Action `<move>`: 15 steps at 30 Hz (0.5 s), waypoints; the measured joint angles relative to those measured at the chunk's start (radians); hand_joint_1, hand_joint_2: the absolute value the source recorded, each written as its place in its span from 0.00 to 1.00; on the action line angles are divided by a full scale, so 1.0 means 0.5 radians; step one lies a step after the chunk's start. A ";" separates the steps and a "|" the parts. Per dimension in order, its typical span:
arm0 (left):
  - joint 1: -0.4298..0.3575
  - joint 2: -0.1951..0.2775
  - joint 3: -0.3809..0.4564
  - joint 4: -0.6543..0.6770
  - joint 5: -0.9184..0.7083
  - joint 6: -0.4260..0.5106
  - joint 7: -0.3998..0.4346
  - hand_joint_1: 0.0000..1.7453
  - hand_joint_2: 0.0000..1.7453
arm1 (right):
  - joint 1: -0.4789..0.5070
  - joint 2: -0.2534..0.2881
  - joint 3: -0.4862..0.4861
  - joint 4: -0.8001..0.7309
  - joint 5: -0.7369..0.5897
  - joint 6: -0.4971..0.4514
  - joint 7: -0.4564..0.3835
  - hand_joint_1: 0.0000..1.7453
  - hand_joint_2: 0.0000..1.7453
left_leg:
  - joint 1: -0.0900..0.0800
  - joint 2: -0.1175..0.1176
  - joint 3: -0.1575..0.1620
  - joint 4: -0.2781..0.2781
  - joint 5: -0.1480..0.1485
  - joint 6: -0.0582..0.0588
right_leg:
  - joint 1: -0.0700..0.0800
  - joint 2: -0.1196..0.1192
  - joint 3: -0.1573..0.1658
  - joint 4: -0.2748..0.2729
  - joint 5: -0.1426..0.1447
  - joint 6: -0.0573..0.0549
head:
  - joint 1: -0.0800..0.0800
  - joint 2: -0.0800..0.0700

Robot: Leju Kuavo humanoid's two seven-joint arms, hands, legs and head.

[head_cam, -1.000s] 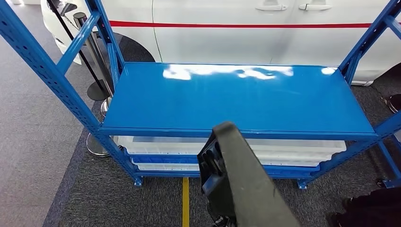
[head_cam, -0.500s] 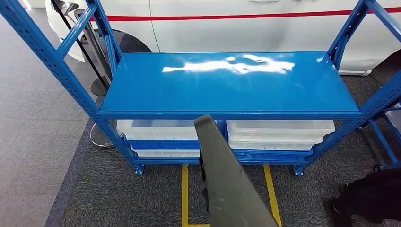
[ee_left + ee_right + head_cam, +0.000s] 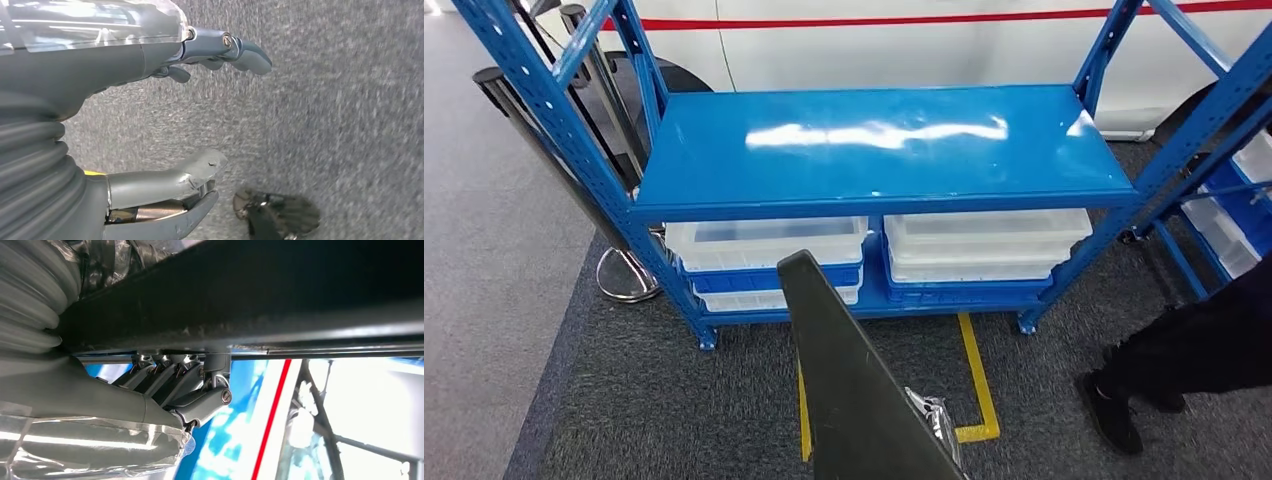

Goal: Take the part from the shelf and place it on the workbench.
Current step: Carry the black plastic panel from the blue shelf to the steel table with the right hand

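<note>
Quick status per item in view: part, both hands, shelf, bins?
part: long, dark, held up off the floor, in front of the shelf
right hand: fingers gripping the part
left hand: fingers apart, holding nothing, over carpet
shelf: top level bare
bins: stacked on lower level

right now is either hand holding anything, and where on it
The right hand grips the long dark part, fingers curled against its underside edge; how far along its length cannot be told. The left hand holds nothing, fingers apart above the carpet.
</note>
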 joint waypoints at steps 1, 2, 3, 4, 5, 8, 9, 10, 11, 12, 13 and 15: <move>-0.001 -0.001 0.000 0.000 0.000 0.000 0.000 0.00 1.00 | 0.002 0.000 -0.002 0.002 -0.006 0.000 -0.001 1.00 1.00 | 0.000 0.019 -0.033 0.019 0.011 -0.006 | -0.003 -0.017 0.077 -0.071 0.063 0.002 | 0.000 0.000; 0.000 -0.001 0.000 0.000 0.000 0.000 0.001 0.00 1.00 | 0.002 0.000 -0.004 0.002 -0.012 0.001 -0.002 1.00 1.00 | -0.002 0.036 -0.062 0.041 0.018 -0.013 | -0.003 -0.055 0.183 -0.200 0.087 0.003 | 0.000 0.000; 0.000 -0.002 0.000 0.000 0.000 0.000 0.001 0.00 1.00 | 0.001 0.000 -0.007 0.003 -0.016 0.002 -0.004 1.00 1.00 | -0.004 0.052 -0.085 0.063 0.022 -0.022 | 0.002 -0.092 0.286 -0.345 0.073 -0.006 | 0.000 0.000; 0.000 -0.004 0.000 0.000 0.000 0.000 0.001 0.00 1.00 | 0.000 0.000 -0.010 0.003 -0.020 0.002 -0.006 1.00 1.00 | -0.008 0.068 -0.100 0.083 0.025 -0.032 | 0.008 -0.123 0.362 -0.467 0.040 -0.020 | 0.000 0.000; -0.001 -0.004 0.000 0.000 -0.001 0.000 0.002 0.00 1.00 | 0.001 0.000 -0.011 0.003 -0.024 0.003 -0.009 1.00 1.00 | -0.010 0.085 -0.108 0.094 0.030 -0.043 | 0.016 -0.138 0.402 -0.544 0.005 -0.038 | -0.001 0.000; -0.005 -0.004 0.000 0.000 -0.003 0.001 0.002 0.00 1.00 | 0.015 0.000 -0.016 0.003 -0.034 0.003 -0.011 1.00 1.00 | 0.000 0.091 -0.122 0.116 0.023 -0.088 | 0.019 -0.090 0.377 -0.580 0.022 -0.101 | -0.001 0.000; -0.004 -0.004 0.000 0.000 -0.002 0.001 0.002 0.00 1.00 | 0.018 0.000 -0.018 0.003 -0.035 0.003 -0.011 1.00 1.00 | 0.005 0.049 -0.138 0.157 -0.025 -0.102 | 0.017 -0.072 0.360 -0.582 0.042 -0.119 | -0.001 0.000; -0.001 -0.004 0.000 0.000 -0.002 0.001 0.002 0.00 1.00 | 0.019 0.001 -0.019 0.004 -0.036 0.003 -0.011 1.00 1.00 | 0.008 -0.007 -0.164 0.233 -0.103 -0.112 | 0.014 -0.053 0.341 -0.583 0.061 -0.133 | -0.001 0.000; 0.003 -0.003 0.000 0.000 -0.001 0.001 0.002 0.00 1.00 | 0.019 0.001 -0.019 0.005 -0.037 0.003 -0.012 1.00 1.00 | 0.009 -0.059 -0.197 0.342 -0.195 -0.119 | 0.016 -0.033 0.320 -0.581 0.078 -0.142 | -0.001 0.000; 0.007 -0.003 0.000 0.000 0.000 0.001 0.002 0.00 1.00 | 0.020 0.002 -0.020 0.006 -0.038 0.004 -0.012 1.00 1.00 | 0.009 -0.087 -0.231 0.463 -0.270 -0.120 | 0.020 -0.009 0.299 -0.577 0.094 -0.147 | -0.001 0.000; 0.010 -0.003 0.000 0.000 0.000 0.001 0.002 0.00 1.00 | 0.022 0.002 -0.021 0.008 -0.039 0.006 -0.012 1.00 1.00 | 0.008 -0.100 -0.251 0.558 -0.310 -0.119 | 0.025 0.016 0.277 -0.572 0.108 -0.151 | -0.001 0.000; 0.011 -0.003 0.000 0.000 0.001 0.001 0.003 0.00 1.00 | 0.027 0.002 -0.023 0.014 -0.042 0.011 -0.011 1.00 1.00 | 0.005 -0.112 -0.202 0.557 -0.270 -0.103 | 0.036 0.070 0.240 -0.557 0.130 -0.151 | -0.001 0.000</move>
